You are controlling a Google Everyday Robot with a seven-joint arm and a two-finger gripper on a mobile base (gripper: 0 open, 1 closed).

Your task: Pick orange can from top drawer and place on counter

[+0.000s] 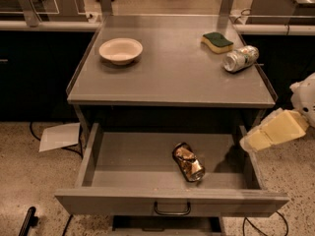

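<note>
Can lies in the open drawer; gripper, its grip unclear, slants in from three o'clock, apart.

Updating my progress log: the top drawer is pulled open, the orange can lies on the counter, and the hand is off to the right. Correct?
Not quite. The camera view shows the orange can lying inside the open top drawer, not on the counter. The hand is off to the right, by the drawer's right side.
</note>
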